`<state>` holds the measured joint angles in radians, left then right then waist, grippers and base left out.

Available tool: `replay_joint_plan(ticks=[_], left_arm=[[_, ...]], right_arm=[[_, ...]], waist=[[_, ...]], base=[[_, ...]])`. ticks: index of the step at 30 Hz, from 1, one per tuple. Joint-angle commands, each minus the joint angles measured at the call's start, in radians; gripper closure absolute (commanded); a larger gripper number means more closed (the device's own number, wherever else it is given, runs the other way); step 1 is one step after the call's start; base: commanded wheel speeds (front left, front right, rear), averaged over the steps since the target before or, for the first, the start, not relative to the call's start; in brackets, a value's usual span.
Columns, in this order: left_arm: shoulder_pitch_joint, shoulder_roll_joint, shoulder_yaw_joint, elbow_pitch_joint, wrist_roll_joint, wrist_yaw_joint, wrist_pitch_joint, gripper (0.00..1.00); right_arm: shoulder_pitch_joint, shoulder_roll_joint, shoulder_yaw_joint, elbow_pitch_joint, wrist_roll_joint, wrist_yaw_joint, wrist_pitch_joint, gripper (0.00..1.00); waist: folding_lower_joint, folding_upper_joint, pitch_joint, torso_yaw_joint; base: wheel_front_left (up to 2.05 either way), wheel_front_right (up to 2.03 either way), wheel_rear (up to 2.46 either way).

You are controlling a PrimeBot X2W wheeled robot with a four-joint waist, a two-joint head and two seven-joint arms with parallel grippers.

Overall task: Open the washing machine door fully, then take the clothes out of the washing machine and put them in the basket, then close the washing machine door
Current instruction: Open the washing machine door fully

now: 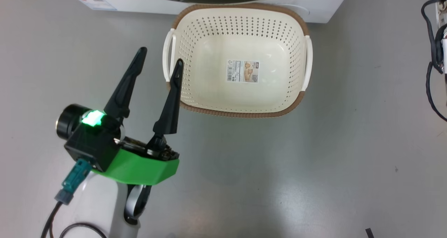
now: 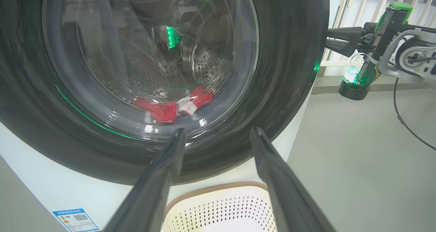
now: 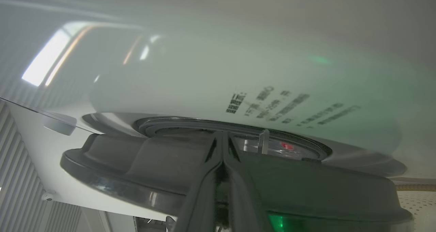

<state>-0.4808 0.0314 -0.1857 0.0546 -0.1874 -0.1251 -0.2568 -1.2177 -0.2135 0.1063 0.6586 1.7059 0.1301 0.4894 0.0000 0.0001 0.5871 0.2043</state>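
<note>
Basket empty, clothes behind the door; left pincer spread wide, right pincer closed empty by its rim.

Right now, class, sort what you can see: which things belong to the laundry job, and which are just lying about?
Belonging to the job: washing machine, washing machine door, red clothes in the drum, basket, left gripper, right gripper.

Just lying about: blue label, black cable, white railing.

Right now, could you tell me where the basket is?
In the head view, the basket sits on the floor before the washing machine, just right of the open left gripper.
</note>
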Motion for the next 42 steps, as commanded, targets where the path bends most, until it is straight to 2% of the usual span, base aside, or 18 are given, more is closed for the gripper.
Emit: replay_joint_plan(ticks=[1,11,22,42], left_arm=[[-0.011,0.019,0.027,-0.026,-0.004,-0.006,-0.005,0.0],[-0.013,0.019,0.049,-0.033,-0.003,-0.006,-0.005,0.0],[0.008,0.031,0.063,-0.029,0.01,-0.006,-0.005,0.0],[0.071,0.037,0.115,0.027,0.021,-0.006,-0.005,0.0]], right_arm=[[-0.019,0.013,0.006,-0.022,-0.006,0.001,0.011,1.0],[-0.062,0.035,0.058,-0.018,-0.04,0.001,0.081,1.0],[-0.032,0.071,0.113,-0.016,-0.077,0.001,0.128,1.0],[0.114,0.111,0.178,-0.072,-0.103,0.001,0.193,1.0]], waist=[[0.0,-0.0001,0.007,0.005],[0.0,-0.0001,0.022,-0.02],[0.0,-0.0001,0.002,-0.06],[0.0,-0.0001,-0.133,-0.091]], base=[[0.0,0.0,0.0],[0.0,0.0,0.0],[0.0,0.0,0.0],[0.0,0.0,0.0]])
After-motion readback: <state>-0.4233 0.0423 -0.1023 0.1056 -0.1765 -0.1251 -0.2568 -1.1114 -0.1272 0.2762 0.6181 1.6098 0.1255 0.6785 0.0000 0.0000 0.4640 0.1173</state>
